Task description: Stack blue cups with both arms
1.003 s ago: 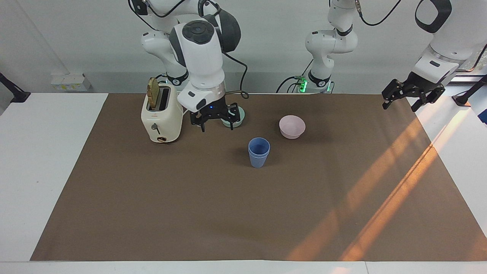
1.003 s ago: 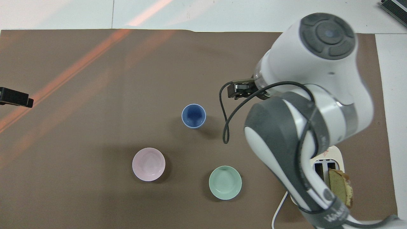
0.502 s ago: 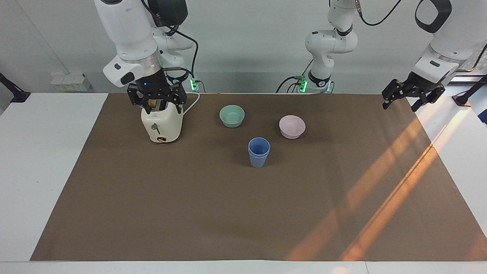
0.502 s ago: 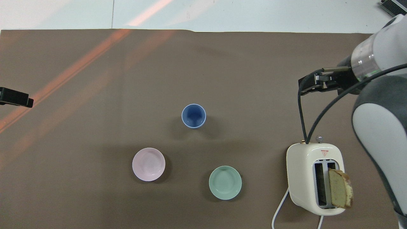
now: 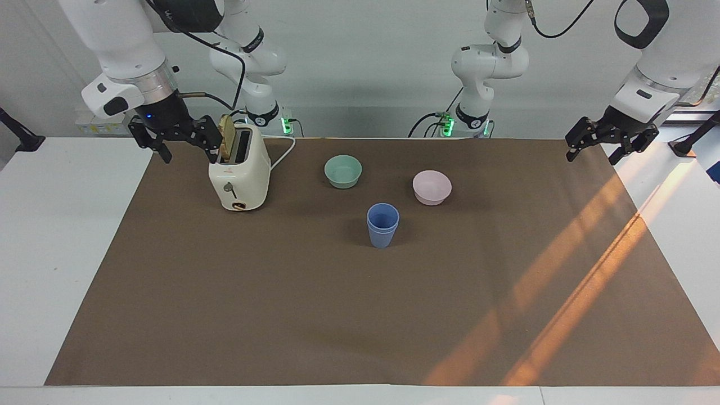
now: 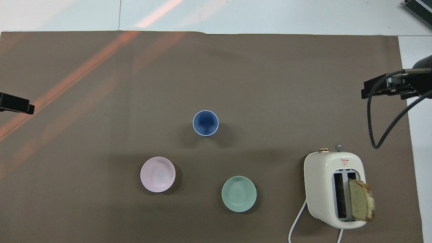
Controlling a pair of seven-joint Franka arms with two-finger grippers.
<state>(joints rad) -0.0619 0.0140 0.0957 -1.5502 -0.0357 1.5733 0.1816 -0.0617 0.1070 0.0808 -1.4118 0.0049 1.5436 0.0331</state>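
The blue cups [image 5: 382, 225] stand nested at the frame's centre. The right gripper [image 5: 175, 139], upper left, and the left gripper [image 5: 610, 140], upper right, are both wide apart and empty.

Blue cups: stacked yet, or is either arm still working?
Done: the blue cups stand nested as one stack on the mat, farther from the robots than both bowls. In hand: nothing; left gripper and right gripper hang open at the table's ends. Left: nothing visible.

Blue cups [image 5: 383, 225]: periwinkle blue, plain. Bowl [image 5: 343, 171] at upper centre: mint green. Bowl [image 5: 432, 187] beside it: pale pink. Toaster [image 5: 239, 175]: cream, holding tan bread [image 5: 227, 138]. Table mat [image 5: 360, 315]: brown, streaked orange by sunlight at lower right.
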